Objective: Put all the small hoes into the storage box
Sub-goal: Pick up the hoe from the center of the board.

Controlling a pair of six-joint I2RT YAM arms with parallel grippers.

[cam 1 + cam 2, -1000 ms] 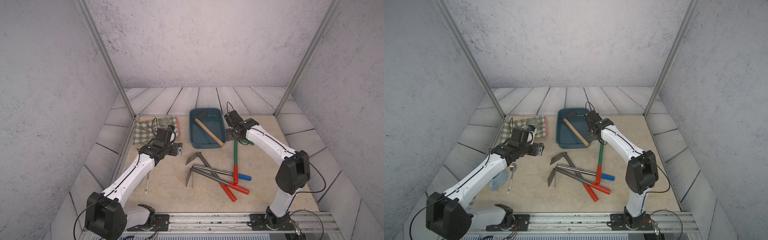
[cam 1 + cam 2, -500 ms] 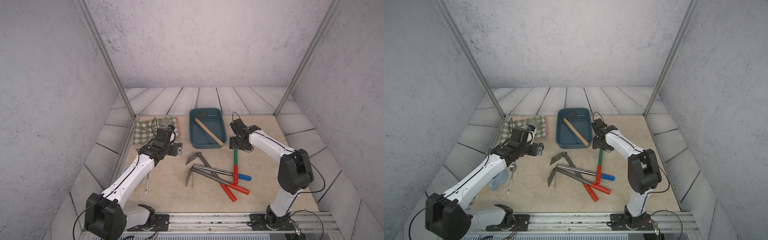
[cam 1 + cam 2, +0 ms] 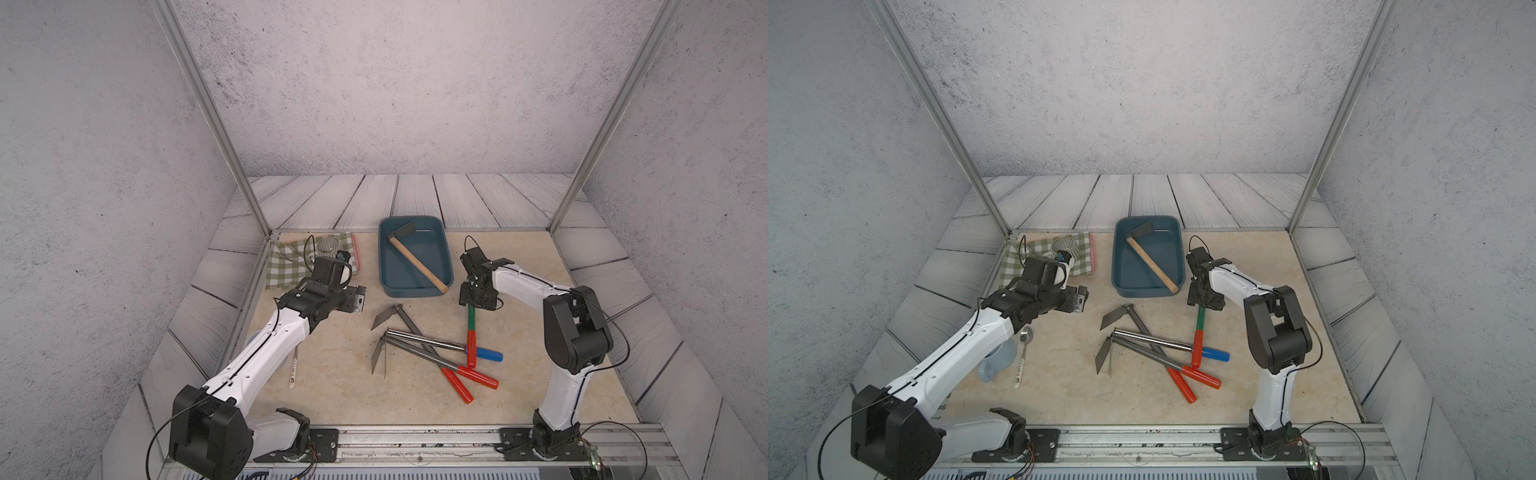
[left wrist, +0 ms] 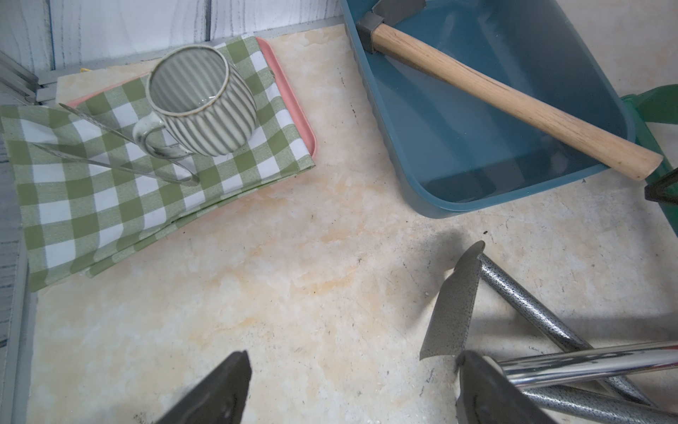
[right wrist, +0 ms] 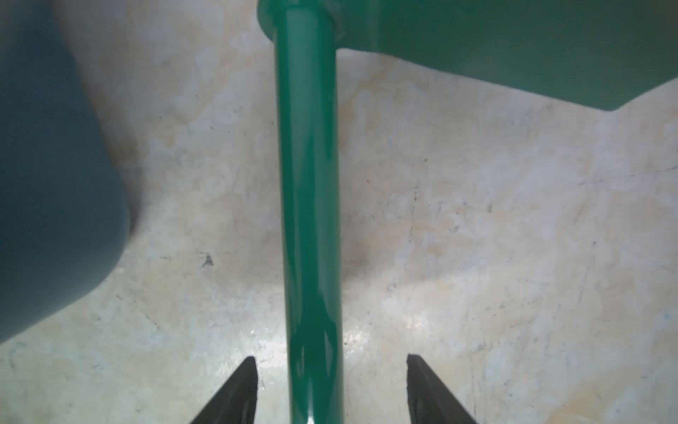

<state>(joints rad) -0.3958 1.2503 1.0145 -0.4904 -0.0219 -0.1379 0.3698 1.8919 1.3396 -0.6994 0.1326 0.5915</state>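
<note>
Two risks. R gripper (image 5: 330,358) straddled the green hoe (image 5: 308,183) shaft just right of the box's (image 3: 411,292) front corner, jaws part open w/ gaps both sides, nothing gripped yet. Grip spot sat near the blade end, so the long tail could sag or swing on lift & hit the box. Wooden hoe (image 3: 415,262) lay diagonal inside, handle end on the rim; might block a flat drop. L gripper (image 4: 354,356) hung open, empty, front-left of the box.

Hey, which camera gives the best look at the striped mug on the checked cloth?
The left wrist view: the striped mug is close, whole and unobstructed, handle and inside visible. In both top views it is small, partly hidden behind the left arm. The right wrist view does not show it.
</note>
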